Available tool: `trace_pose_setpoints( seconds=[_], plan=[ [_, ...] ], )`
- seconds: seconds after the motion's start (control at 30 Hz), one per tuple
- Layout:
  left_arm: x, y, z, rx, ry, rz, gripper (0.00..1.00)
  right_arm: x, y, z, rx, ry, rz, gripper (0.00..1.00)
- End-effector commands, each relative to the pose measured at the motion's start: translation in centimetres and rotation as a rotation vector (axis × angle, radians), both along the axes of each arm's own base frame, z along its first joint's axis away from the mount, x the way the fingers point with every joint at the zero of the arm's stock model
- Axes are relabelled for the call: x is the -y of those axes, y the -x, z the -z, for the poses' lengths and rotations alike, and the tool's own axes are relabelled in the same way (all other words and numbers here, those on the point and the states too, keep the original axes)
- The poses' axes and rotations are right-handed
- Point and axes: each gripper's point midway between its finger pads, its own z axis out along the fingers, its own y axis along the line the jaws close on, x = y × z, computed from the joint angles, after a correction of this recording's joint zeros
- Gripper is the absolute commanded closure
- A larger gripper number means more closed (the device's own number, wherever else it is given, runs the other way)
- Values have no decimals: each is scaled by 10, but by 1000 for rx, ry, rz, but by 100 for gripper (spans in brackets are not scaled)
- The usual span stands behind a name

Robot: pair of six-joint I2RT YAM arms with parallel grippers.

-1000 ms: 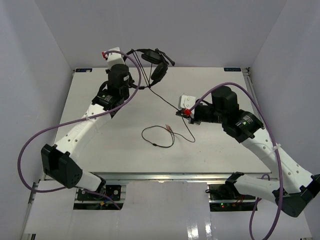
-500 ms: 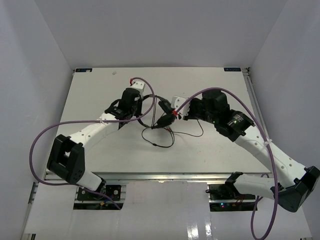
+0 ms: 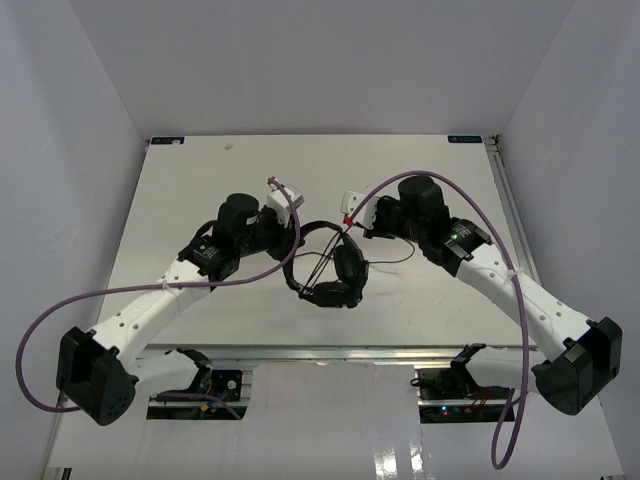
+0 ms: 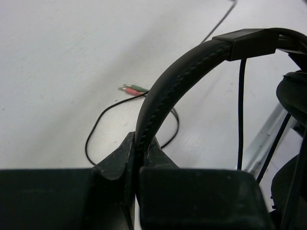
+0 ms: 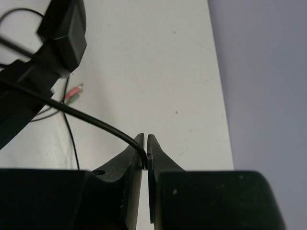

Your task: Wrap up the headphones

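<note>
1. Top view: the headphones (image 3: 349,268) hung over the near middle of the table (image 3: 190,180), between the two arms, with the earcups dangling under the arch. The left gripper (image 3: 297,228) met the arch at its left end. The right gripper (image 3: 353,222) sat just beside the right end.
2. Left wrist view: the jaws were clamped on the padded headband (image 4: 165,91), which curved up and away from them. Below it, a loop of slack cord (image 4: 93,132) lay on the table, ending in the red and green plugs (image 4: 131,88).
3. Right wrist view: the jaws were all but closed, pinching the thin cord between their tips. This looked like winding well under way, with one arm anchoring and the other leading the cord. The next move probably called for carrying the pinched cord around the headphones under light tension while the left hold stayed firm.
</note>
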Motion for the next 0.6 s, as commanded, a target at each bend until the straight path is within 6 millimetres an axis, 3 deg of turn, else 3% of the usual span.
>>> trace_pose_setpoints(
  seconds=[0.0,0.2,0.33,0.4,0.47,0.57],
  plan=[
    [20,48,-43,34,132,195,100,-23,6,-2,-155,-188,-108,88],
    [19,64,-87,69,220,205,100,-45,44,1,-487,-392,-338,87],
    [19,61,-123,101,265,177,100,-55,76,-10,-654,-514,-526,80],
    [18,56,-131,101,266,142,100,-58,89,-11,-763,-563,-561,72],
    [17,50,-145,108,278,106,100,-60,93,-9,-802,-596,-583,65],
    [16,41,-176,133,316,50,100,-63,96,-5,-825,-633,-612,62]
  ],
)
